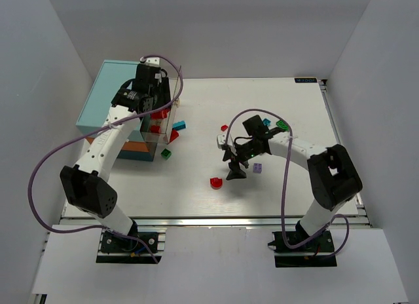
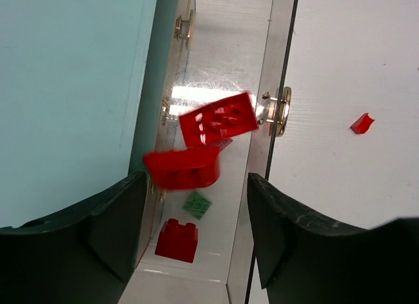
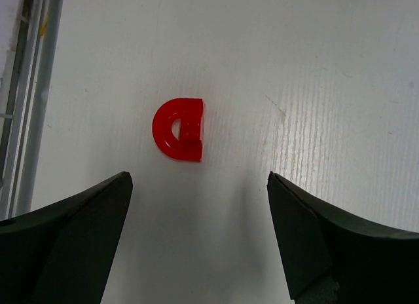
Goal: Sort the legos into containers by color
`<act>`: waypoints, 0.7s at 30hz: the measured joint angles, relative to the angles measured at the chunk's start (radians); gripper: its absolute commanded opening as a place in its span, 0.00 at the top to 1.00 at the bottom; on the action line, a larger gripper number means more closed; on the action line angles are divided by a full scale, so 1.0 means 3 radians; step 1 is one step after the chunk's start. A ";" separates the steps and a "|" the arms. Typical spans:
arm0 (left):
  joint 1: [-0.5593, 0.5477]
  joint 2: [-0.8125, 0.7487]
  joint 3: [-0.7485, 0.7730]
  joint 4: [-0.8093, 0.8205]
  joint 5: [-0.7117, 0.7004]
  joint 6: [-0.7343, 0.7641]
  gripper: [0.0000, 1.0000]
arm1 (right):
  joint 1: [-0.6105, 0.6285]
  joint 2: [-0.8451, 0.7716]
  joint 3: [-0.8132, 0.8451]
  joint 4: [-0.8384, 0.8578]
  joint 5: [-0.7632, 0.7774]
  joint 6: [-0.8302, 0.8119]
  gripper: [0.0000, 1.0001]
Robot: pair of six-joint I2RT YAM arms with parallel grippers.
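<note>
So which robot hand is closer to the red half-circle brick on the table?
Right. The right gripper hovers just by the red half-circle brick, open fingers toward it. The left gripper is far off across the table, over the clear drawer at the cabinet.

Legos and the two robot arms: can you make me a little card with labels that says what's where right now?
left jaws: open, over the clear drawer
at the drawer: red flat plate, red curved brick, red square brick; a green piece shows there too
right jaws: open, above a red half-round brick on the table
loose on table: purple brick, green brick
big box: cabinet with light-teal top
</note>
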 measured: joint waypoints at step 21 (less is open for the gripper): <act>0.0000 -0.1801 -0.0790 0.0113 0.0304 -0.0669 0.23 | 0.0632 0.0548 0.0203 -0.0076 0.0275 -0.0483 0.14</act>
